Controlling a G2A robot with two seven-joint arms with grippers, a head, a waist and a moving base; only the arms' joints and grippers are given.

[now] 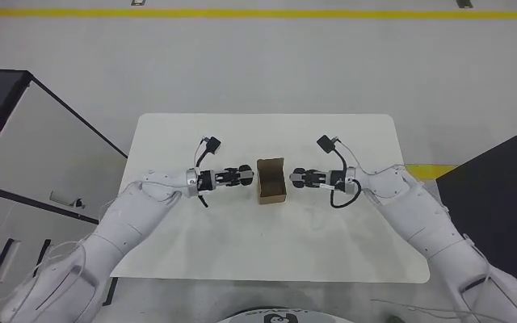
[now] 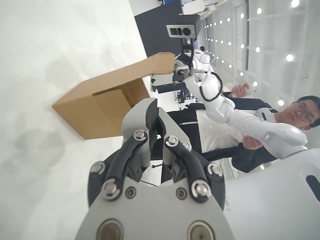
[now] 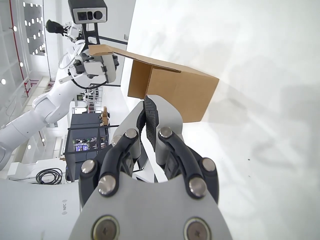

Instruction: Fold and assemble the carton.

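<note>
A small brown carton (image 1: 272, 180) stands in the middle of the white table (image 1: 266, 242), open at the top, with one flap (image 2: 160, 63) raised along its far side. My left gripper (image 1: 249, 175) lies low just to the left of the carton (image 2: 100, 108), fingers (image 2: 140, 116) pressed together with nothing between them. My right gripper (image 1: 295, 178) mirrors it on the carton's right side, shut and empty, its fingertips (image 3: 150, 106) close to the carton's (image 3: 180, 93) near corner. Each wrist view also shows the other arm's gripper beyond the carton.
A light grey cabinet with a black frame stands off the table's left (image 1: 32, 137) side, a black one off the right (image 1: 485, 186). A yellow line (image 1: 258, 13) runs across the floor behind the table. Bare table surface lies in front of and behind the carton.
</note>
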